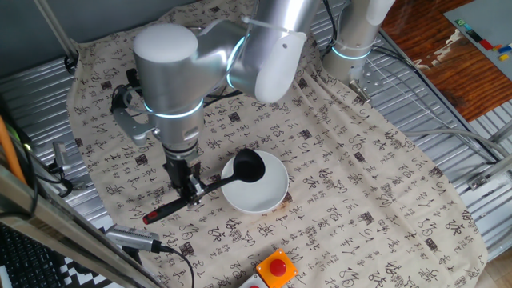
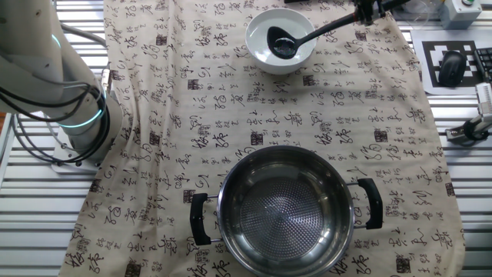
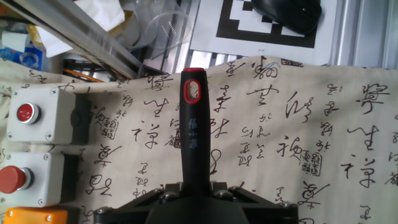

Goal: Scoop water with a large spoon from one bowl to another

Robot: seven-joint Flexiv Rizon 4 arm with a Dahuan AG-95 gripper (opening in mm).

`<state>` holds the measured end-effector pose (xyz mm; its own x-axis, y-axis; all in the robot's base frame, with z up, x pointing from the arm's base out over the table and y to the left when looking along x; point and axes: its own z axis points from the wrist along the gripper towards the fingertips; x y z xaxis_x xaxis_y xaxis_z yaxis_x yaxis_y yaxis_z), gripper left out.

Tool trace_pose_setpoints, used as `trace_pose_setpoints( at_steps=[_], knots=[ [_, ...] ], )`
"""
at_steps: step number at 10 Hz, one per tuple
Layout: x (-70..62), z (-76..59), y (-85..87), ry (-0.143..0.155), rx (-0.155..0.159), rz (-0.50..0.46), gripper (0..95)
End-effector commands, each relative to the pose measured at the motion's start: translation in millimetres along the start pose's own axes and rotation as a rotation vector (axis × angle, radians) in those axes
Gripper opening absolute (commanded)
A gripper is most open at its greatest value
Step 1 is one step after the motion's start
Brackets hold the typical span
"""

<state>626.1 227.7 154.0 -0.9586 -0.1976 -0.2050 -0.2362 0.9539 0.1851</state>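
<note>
So the white bowl [image 2: 280, 40] has the black ladle [image 2: 286, 43] sitting cup-up inside it, and there's a bit of water in there by the look of it. The steel bowl [image 2: 286, 211] with black side handles sits well apart on the table and looks empty. The hand [image 1: 190, 189] is clamped on the ladle's handle, near the red-tipped end. The cloth [image 3: 298, 130] is covered in printed Chinese characters, and there's white lettering on the handle too, too small to read.
</note>
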Motion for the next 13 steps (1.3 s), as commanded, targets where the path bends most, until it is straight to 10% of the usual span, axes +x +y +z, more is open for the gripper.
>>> trace_pose_setpoints(
  at_steps=[1, 13],
  knots=[
    [0.2, 0.1, 0.1, 0.003, 0.008, 0.012, 0.0],
    [5.8, -7.7, -12.7, 0.014, 0.035, 0.006, 0.0]
  ],
)
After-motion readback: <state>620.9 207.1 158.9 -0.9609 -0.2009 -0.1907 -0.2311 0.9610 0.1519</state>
